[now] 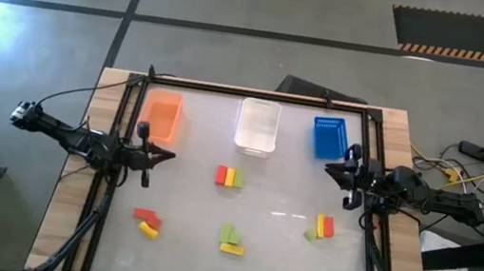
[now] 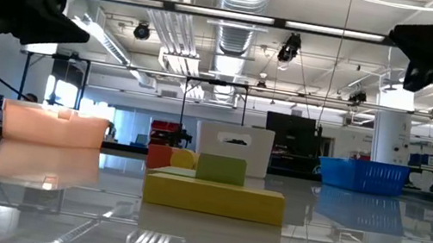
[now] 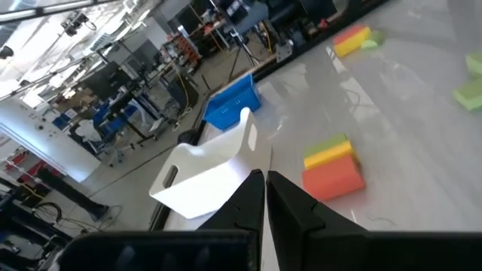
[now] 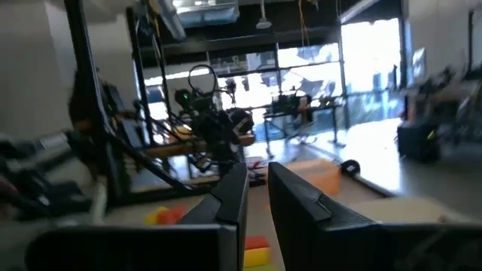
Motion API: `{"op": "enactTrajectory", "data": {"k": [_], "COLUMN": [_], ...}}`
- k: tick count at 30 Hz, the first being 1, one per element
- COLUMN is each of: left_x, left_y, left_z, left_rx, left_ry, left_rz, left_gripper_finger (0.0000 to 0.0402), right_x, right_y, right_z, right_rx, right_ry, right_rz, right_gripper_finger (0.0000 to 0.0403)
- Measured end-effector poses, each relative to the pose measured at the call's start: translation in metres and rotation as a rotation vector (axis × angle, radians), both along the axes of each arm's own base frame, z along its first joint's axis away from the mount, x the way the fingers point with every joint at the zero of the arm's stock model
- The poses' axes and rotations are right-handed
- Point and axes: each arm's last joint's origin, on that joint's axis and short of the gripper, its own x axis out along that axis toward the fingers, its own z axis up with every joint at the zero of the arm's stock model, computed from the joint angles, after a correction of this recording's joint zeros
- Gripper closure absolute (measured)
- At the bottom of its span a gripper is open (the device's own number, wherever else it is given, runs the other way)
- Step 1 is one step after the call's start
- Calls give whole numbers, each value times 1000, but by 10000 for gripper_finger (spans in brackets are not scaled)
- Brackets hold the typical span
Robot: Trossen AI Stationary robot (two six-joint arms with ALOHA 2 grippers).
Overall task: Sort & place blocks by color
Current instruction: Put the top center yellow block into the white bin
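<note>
left gripper [image 1: 165, 154] closed, empty, left of frame centre | right gripper [image 1: 330, 168] nearly closed, empty, right of centre | blocks [image 1: 230, 177] clustered mid-frame and lower frame, outside bins [image 1: 257, 125]

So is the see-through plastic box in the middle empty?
Empty. From above, the clear plastic bin shows no blocks inside; the small coloured blocks all lie on the table.

Overhead, table-level and 2 wrist cameras share the table [image 1: 283, 247].
</note>
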Motion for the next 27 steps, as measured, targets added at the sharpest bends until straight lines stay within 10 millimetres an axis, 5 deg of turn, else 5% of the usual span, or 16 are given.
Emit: {"op": "enactTrajectory", "data": {"k": [5, 11, 19, 27], "left_x": [1, 2, 3, 4], "left_y": [-1, -1, -1, -2], "left_z": [3, 8, 10, 35], "left_rx": [-173, -602, -643, -720], "left_ry": [-73, -214, -246, -487], "left_rz": [22, 73, 70, -1], "left_gripper_finger": [400, 400, 400, 400], "right_x": [0, 0, -3, -5], "right_y": [0, 0, -2, -2], "right_z": [0, 2, 10, 19], "right_rx": [89, 87, 34, 16], "right_ry": [-6, -21, -110, -201], "right_rz": [19, 18, -56, -81], "right_gripper_finger": [360, 360, 360, 360]}}
